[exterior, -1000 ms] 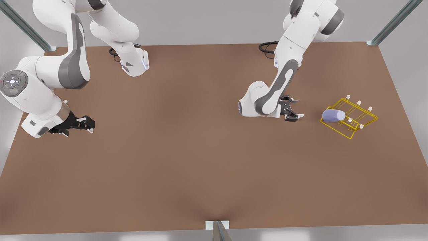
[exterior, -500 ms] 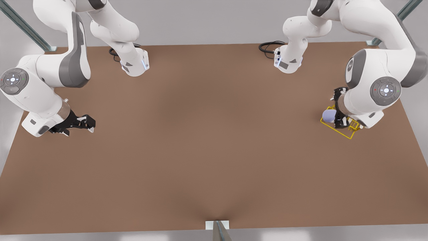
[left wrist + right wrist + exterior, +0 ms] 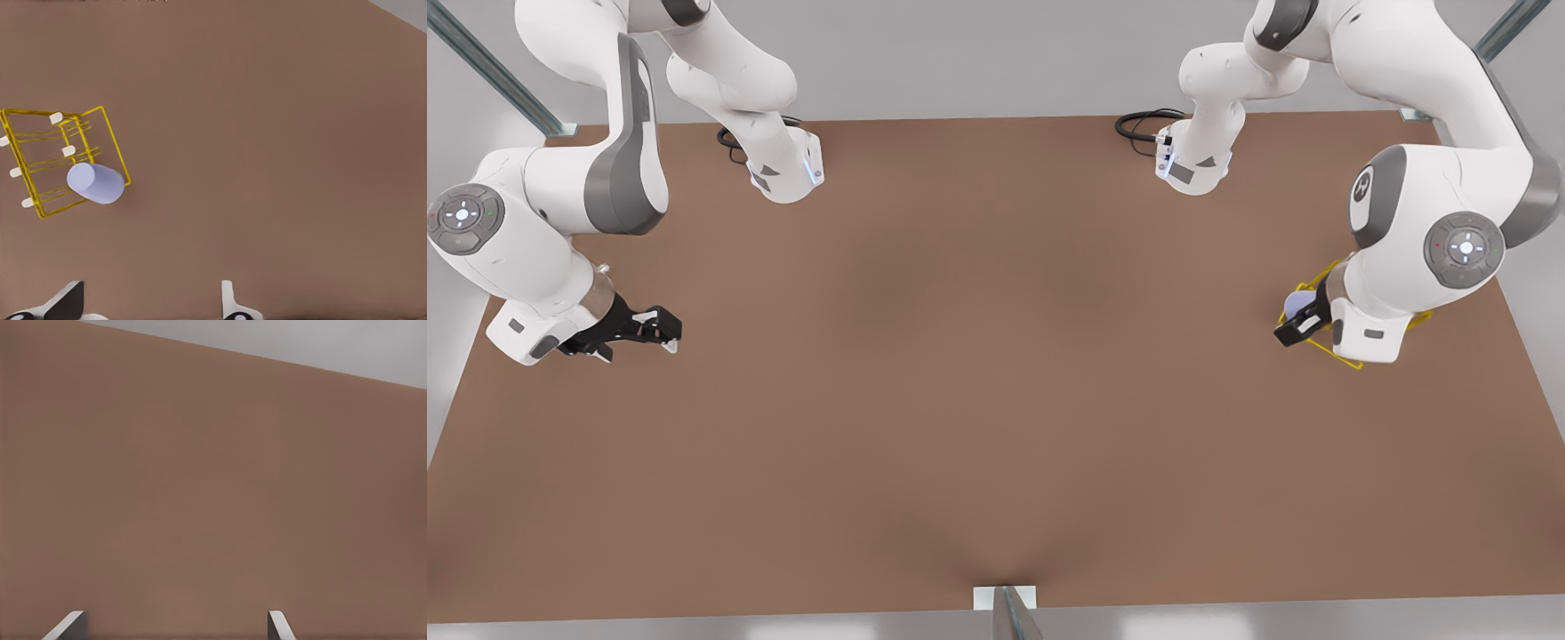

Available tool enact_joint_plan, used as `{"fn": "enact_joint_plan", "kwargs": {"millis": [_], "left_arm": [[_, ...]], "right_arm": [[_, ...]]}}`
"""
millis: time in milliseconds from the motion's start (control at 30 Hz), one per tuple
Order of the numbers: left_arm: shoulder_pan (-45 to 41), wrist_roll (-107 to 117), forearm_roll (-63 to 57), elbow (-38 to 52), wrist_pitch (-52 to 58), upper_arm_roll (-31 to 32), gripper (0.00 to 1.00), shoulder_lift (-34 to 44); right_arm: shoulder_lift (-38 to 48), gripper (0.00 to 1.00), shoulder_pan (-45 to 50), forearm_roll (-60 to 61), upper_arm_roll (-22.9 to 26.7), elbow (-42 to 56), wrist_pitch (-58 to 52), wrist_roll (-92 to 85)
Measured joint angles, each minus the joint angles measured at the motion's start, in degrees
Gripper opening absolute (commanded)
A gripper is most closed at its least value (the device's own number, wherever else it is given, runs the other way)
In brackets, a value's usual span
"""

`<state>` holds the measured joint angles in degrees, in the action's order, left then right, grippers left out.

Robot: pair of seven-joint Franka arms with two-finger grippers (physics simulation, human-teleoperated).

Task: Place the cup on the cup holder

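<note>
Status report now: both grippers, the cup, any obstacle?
Left gripper open, over the cup. Cup upside down at the holder edge, not gripped. Right gripper open, waiting far off. No obstacle seen.

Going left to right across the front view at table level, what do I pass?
right gripper, waiting open → first arm base → black cable → second arm base → left gripper, open. The cup and cup holder overlap that gripper, so they are left unordered.
</note>
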<state>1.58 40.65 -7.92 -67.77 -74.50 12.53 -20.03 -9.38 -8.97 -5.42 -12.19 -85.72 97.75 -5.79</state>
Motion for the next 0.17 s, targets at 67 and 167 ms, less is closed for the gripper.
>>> {"fn": "enact_joint_plan", "kwargs": {"millis": [67, 167], "left_arm": [[0.0, -3.9, 0.0, 0.0, -0.2, 0.0, 1.0, -0.4], [-0.3, -9.0, 0.1, 0.2, -0.9, 0.1, 1.0, -1.8]], "right_arm": [[0.1, 1.0, 0.0, 0.0, 0.0, 0.0, 0.0, 0.0], [0.1, 1.0, 0.1, 0.0, 0.0, 0.0, 0.0, 0.0]]}}
